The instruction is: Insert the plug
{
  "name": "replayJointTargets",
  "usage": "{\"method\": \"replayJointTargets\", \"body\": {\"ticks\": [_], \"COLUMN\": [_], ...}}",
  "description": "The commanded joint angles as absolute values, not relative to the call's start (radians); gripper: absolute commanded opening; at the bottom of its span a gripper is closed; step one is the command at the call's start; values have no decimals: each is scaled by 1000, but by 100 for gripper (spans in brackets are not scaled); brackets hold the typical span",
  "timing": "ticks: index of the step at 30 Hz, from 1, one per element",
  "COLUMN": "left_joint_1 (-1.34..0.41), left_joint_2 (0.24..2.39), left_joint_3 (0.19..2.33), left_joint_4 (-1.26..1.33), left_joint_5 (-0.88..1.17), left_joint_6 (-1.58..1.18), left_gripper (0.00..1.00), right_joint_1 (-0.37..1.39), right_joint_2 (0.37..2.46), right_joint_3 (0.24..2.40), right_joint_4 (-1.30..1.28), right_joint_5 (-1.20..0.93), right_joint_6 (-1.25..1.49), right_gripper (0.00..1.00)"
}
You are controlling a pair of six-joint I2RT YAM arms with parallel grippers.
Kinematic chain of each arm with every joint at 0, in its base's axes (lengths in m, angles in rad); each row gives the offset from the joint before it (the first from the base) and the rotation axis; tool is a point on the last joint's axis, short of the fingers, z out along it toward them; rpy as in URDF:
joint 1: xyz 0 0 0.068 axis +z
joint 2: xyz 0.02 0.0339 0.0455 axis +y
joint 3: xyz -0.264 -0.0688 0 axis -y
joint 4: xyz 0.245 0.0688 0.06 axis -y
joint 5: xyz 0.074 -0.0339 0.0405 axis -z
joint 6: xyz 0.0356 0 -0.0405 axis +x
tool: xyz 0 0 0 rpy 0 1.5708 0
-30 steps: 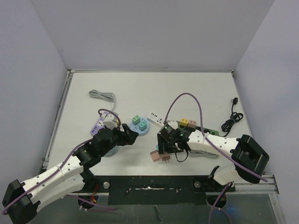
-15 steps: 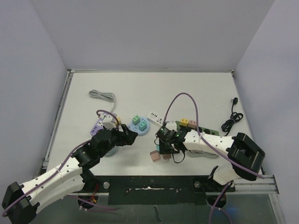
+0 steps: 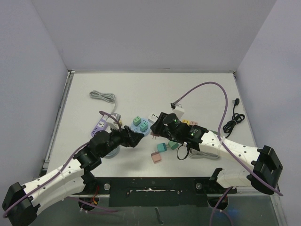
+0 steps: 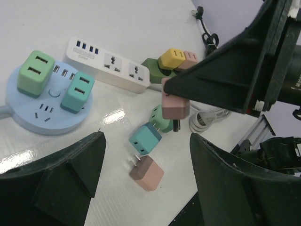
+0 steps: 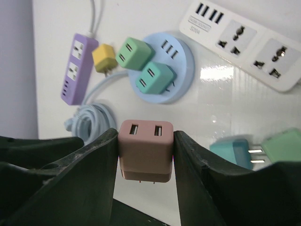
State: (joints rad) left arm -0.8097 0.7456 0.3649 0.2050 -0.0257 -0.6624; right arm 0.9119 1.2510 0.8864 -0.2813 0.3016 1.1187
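Clamped flat between the black plastic fingers of the right gripper (image 5: pixel 146 162): matte pink cube plug (image 5: pixel 145 141), edges rounded, two USB slots on one face. Hangs above the glossy white table (image 4: pixel 117 28), just right of the round pale-blue socket hub (image 4: pixel 28 120) and on the near side of the long white power strip (image 4: pixel 108 66)

Seated in the hub: two rounded cube chargers, light green charger (image 4: pixel 35 73) and teal charger (image 4: pixel 77 92)

Loose on the table below the held plug, lying on their sides: teal cube (image 4: pixel 145 140), green cube (image 4: pixel 160 117), dusty-pink cube (image 4: pixel 146 173)

Left gripper (image 3: pixel 135 137) spread wide, nothing between its fingers, just near of the hub
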Motion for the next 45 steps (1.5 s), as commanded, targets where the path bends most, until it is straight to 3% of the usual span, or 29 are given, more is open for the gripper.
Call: {"method": "replayJointTargets", "body": {"ticks": [1, 15, 21, 27, 32, 37, 43, 45], "left_joint_1": [-807, -807, -807, -807, -807, -806, -786, -771], "left_joint_2": [775, 968, 1026, 1044, 1050, 1030, 983, 966], "left_joint_3": [385, 406, 418, 394, 396, 406, 444, 464], "left_joint_4": [393, 647, 731, 875, 858, 793, 661, 604], "left_joint_5": [32, -94, -133, -96, -50, -27, 67, 120], "left_joint_6": [-626, -668, -707, -719, -711, -714, -767, -799], "left_gripper": [69, 66, 51, 49, 28, 18, 16, 16], "right_joint_1": [868, 858, 863, 862, 859, 832, 747, 713], "right_joint_2": [1257, 1267, 1267, 1262, 1246, 1216, 1148, 1130], "right_joint_3": [935, 930, 930, 891, 895, 886, 864, 864], "right_joint_4": [-78, 16, 28, 52, 49, 28, 62, 97], "right_joint_5": [268, 168, 139, 111, 106, 45, -163, -288], "right_joint_6": [1200, 1271, 1238, 1226, 1213, 1184, 987, 887], "right_gripper": [42, 45, 48, 50, 51, 62, 99, 98]}}
